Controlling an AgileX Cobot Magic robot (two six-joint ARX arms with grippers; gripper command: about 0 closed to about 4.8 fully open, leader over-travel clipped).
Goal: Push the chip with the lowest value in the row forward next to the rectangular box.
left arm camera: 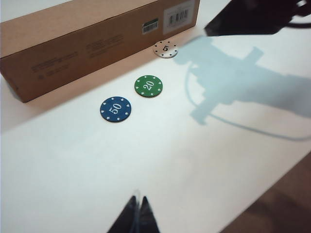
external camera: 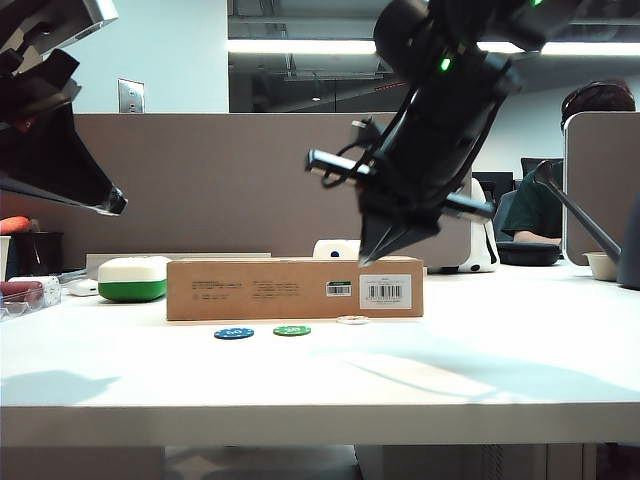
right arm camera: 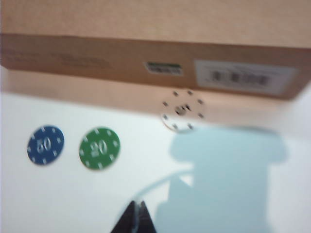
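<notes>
Three round chips are being seen on the white table, in front of the rectangular box. The blue chip is marked 50 and the green chip is marked 20, and these two are lying side by side, a little apart from the box. The chip with the lowest value, the white one marked 5, is lying ahead of the other two, just beside the long brown wall of the box, near the barcode label. So the pushing step is being judged as done, or almost done.

The right gripper is being held up in the air above the white chip, with its fingers pressed together into one point and nothing held. The left gripper is being kept high and well apart from the chips, its fingers closed too, with nothing held.

Next, only a lift away is being called for, with care that no chip is bumped.
</notes>
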